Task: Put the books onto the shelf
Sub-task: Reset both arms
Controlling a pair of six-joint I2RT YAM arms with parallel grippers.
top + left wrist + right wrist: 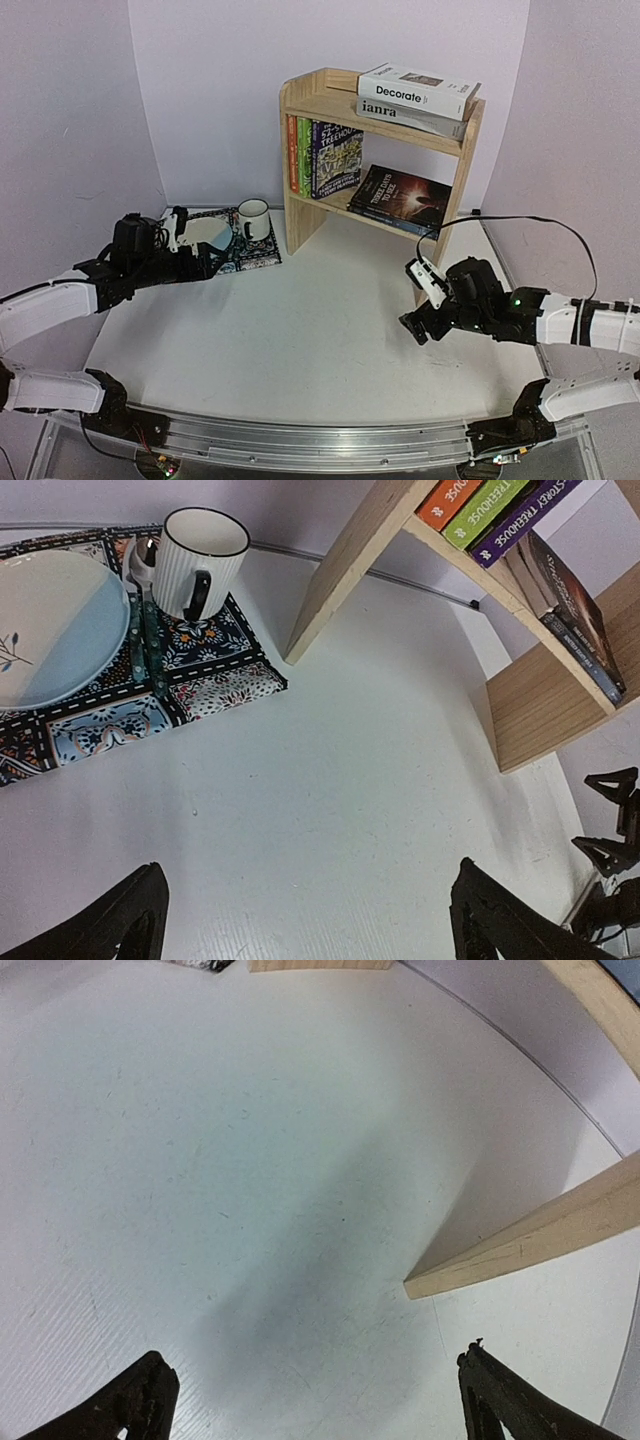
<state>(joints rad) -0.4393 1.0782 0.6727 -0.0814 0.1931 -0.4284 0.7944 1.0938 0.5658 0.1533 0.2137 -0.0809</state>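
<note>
Top external view: a light pine two-tier open shelf (295, 225) stands at the far side of the white bench (300, 330). On its top board, the thick white "Decorate" book (415, 88) lies flat on the grey "ianra" book (410, 115). On the lower board, three colourful paperbacks (325, 158) stand upright at the left and a black book (400, 200) lies flat to their right. The left gripper (208, 262) hovers by a patterned placemat (262, 258) carrying a pale plate (207, 235) and a white ribbed mug (253, 218). The right gripper (418, 322) hangs over the bench near the shelf's right foot.

Left wrist view: the black fingers (130, 920) stand wide apart with nothing between them. A dark blue book (590, 670) lies under the black one.

Right wrist view: the fingers (140, 1405) are equally spread, gripping nothing, with the shelf foot just beyond.
</note>
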